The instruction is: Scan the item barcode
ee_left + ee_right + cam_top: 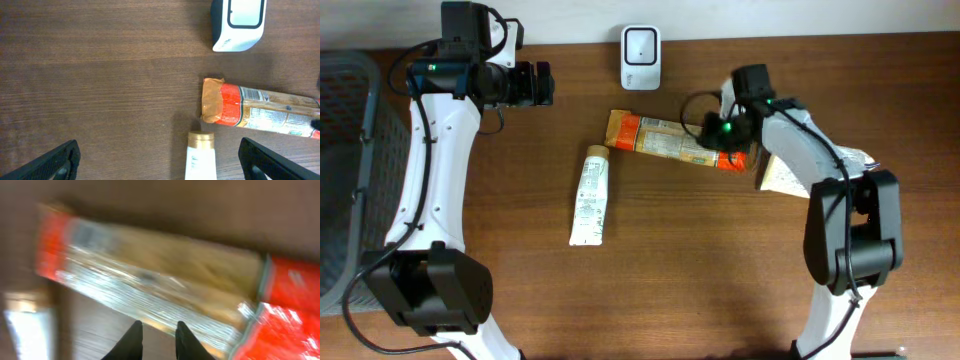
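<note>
We have the snack packet [665, 140] lying flat on the bench [670, 270]. Its long axis runs left to right across the overhead view, tilted a little so the left end sits higher. The brownish-orange end points left, close to the gold cap [201, 136] of the white tube [590, 195]. The red end points right and lies under the right claw [723, 148]. The scanner [640, 45] stands just beyond the packet, and the two are apart.

The bench is dark brown wood with a fine grain. A pale wall [800, 15] runs along its far edge, and a grey basket [340, 150] sits at the left side. A second, pale packet [782, 178] lies partly under the right arm.

The snack packet is long, flat and glossy. It has a tan middle, a strip of pale print along one long edge, and red and orange at the ends. In the right wrist view it is too blurred for us to pick out a barcode.

The right claw hangs low over the packet with its tips a little apart and no grip that we can see. The left claw [535, 85] is up at the far left, spread wide and empty.
</note>
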`<action>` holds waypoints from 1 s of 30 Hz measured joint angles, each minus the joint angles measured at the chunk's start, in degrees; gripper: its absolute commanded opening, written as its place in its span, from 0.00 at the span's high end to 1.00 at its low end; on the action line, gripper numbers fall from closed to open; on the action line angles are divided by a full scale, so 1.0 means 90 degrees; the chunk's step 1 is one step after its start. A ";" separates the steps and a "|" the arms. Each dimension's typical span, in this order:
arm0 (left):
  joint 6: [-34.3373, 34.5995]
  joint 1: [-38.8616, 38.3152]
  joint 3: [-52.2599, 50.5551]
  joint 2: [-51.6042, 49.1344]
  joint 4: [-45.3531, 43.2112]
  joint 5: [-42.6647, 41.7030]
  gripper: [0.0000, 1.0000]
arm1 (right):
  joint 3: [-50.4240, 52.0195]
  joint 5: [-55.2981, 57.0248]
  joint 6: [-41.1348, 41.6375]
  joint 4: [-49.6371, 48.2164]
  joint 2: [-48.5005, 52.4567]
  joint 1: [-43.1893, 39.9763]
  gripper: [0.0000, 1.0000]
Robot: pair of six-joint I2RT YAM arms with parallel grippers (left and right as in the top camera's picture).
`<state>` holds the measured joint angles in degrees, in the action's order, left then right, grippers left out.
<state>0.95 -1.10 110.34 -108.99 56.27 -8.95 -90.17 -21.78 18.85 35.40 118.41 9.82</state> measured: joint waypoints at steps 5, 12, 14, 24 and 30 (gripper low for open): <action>0.0000 0.0000 0.0000 0.0000 0.0000 0.0000 0.01 | -0.0661 0.0733 0.0678 -0.0680 0.0019 0.0933 0.68; 0.0000 0.0000 0.0000 0.0000 -0.0007 -0.0002 0.01 | -0.0656 0.3271 0.1229 -0.3033 0.1484 0.2329 0.68; 0.0000 0.0000 0.0000 0.0000 -0.0005 0.0000 0.01 | -0.0656 0.3475 0.1241 -0.3310 0.1715 0.2329 0.68; 0.0000 0.0000 0.0000 0.0000 0.0000 0.0000 0.01 | -0.0981 0.1508 0.0729 -0.1027 0.1479 0.2203 0.73; 0.0000 0.0000 0.0000 0.0000 0.0000 0.0000 0.01 | -0.0984 0.0335 0.0602 0.1549 0.1122 0.1734 0.72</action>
<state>0.95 -1.10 110.34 -108.99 56.27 -8.95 -99.02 -18.76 24.27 49.34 128.51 25.43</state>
